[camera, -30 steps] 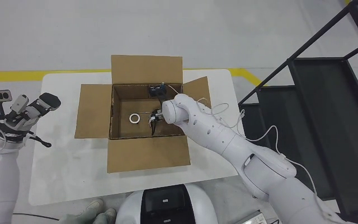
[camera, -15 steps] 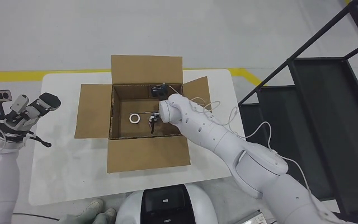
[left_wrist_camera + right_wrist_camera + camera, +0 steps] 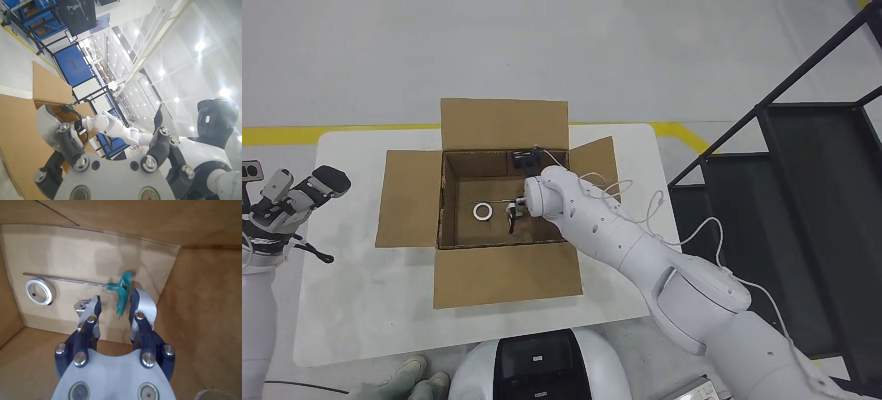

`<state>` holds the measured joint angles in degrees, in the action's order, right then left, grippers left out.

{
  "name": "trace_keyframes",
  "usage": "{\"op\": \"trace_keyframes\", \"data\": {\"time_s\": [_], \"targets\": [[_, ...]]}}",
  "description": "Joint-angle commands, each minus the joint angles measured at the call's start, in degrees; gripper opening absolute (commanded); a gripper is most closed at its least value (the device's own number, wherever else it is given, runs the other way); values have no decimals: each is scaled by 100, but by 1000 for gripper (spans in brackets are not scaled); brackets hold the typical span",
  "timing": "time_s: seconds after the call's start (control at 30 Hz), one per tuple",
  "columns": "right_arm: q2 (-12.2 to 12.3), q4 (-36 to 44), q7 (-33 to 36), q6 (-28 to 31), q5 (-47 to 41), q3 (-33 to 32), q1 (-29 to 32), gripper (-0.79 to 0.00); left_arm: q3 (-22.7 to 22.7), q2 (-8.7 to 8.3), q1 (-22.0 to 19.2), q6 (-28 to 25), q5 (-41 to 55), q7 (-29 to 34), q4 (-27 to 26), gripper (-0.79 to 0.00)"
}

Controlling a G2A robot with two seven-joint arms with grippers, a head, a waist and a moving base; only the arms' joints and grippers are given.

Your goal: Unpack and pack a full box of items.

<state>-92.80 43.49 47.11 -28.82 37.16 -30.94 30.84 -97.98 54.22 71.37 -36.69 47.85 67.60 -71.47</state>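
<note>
An open cardboard box (image 3: 410, 198) sits on the white table (image 3: 362, 310). My right gripper (image 3: 514, 216) is down inside it, open. In the right wrist view the right gripper (image 3: 115, 296) hangs over the green handle of a T-handle hex key (image 3: 123, 292), which lies on the box floor between the fingers; its thin shaft runs toward a metal ring (image 3: 40, 293). A small metal block (image 3: 80, 306) lies partly behind one finger. The ring (image 3: 483, 211) lies left of the gripper. My left gripper (image 3: 302, 195) is held open and empty off the table's left edge, and in its own view (image 3: 104, 113) points upward.
All four box flaps (image 3: 507, 273) are folded outward over the table. The box walls (image 3: 204, 298) stand close around the right gripper. Dark metal stairs (image 3: 802, 180) rise to the right of the table. A yellow floor line (image 3: 282, 133) runs behind it.
My right arm has shifted slightly left and deeper into the box, the gripper staying near the same spot. The left arm has not moved.
</note>
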Motion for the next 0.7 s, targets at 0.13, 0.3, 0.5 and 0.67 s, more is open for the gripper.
{"op": "trace_keyframes", "data": {"time_s": [0.13,0.3,0.5,0.67], "targets": [[-63,-104,125,-91,77,-32,-24,-394,0,0,0,0,0,0,0,0],[-107,-228,286,48,62,-72,-30,-409,0,0,0,0,0,0,0,0],[-177,-420,259,208,9,-134,-28,-413,0,0,0,0,0,0,0,0],[-253,-655,198,285,-5,-158,-55,-406,0,0,0,0,0,0,0,0]]}}
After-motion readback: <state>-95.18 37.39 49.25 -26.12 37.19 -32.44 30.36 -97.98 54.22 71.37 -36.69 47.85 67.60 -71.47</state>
